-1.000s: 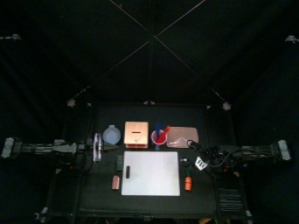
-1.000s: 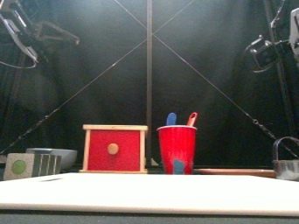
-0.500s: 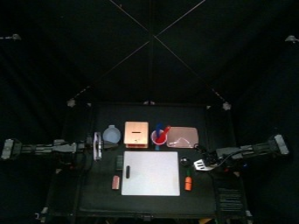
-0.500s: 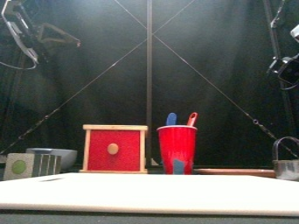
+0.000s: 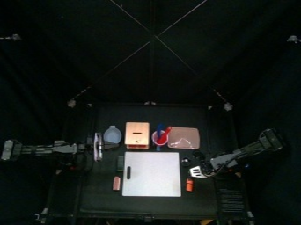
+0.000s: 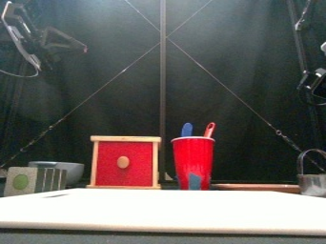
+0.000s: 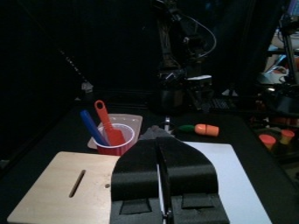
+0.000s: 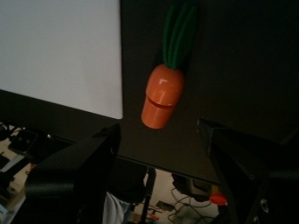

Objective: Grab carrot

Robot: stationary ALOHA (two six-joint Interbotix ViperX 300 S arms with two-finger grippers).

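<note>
While the carrot (image 8: 165, 87) lies on the black table (image 5: 207, 198) just beside the white board (image 5: 154, 174), the right gripper (image 5: 199, 170) hovers over it, jaws spread wide. Resting at the left edge, the left gripper (image 7: 165, 174) is closed.

Carrot (image 8: 163, 94): a small, stubby, bright orange piece with a shallow groove across its body and a dark green leafy top. It lies flat on the black table, just off the right edge of the white board, apart from it, long axis parallel to that edge. In the top view the carrot (image 5: 189, 185) sits at about 4 o'clock from the table's centre, near the front right corner of the board. In the left wrist view the carrot (image 7: 205, 129) shows as an orange piece beside the board.
</note>
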